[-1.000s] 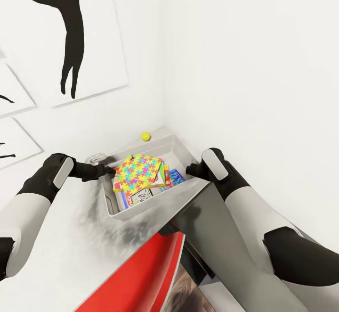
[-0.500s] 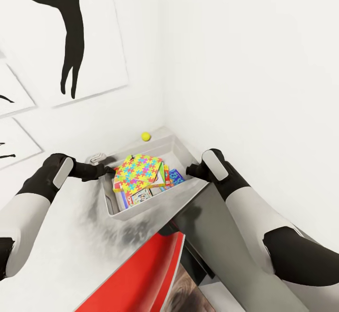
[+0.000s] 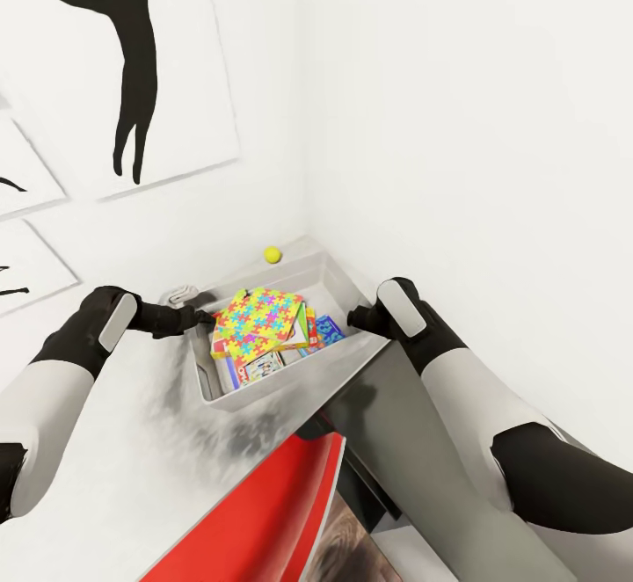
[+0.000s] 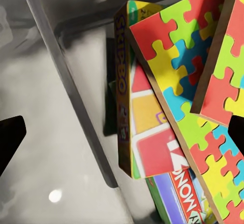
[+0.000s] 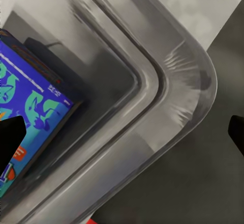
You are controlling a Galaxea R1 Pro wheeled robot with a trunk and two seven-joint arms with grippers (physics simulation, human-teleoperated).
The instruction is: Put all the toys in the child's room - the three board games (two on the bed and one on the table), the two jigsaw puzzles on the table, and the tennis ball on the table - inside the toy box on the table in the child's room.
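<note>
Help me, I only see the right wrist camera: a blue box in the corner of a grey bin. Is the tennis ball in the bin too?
Observer: No. In the head view the tennis ball sits on the table just behind the toy box, outside it.
Operator: What's on top of the pile inside?
Observer: The jigsaw puzzles, lying tilted over the game boxes.
Operator: Where's the other gripper?
Observer: The left gripper is at the opposite side of the toy box, open, with the SKIP BO game lying face up in front of its camera.
</note>
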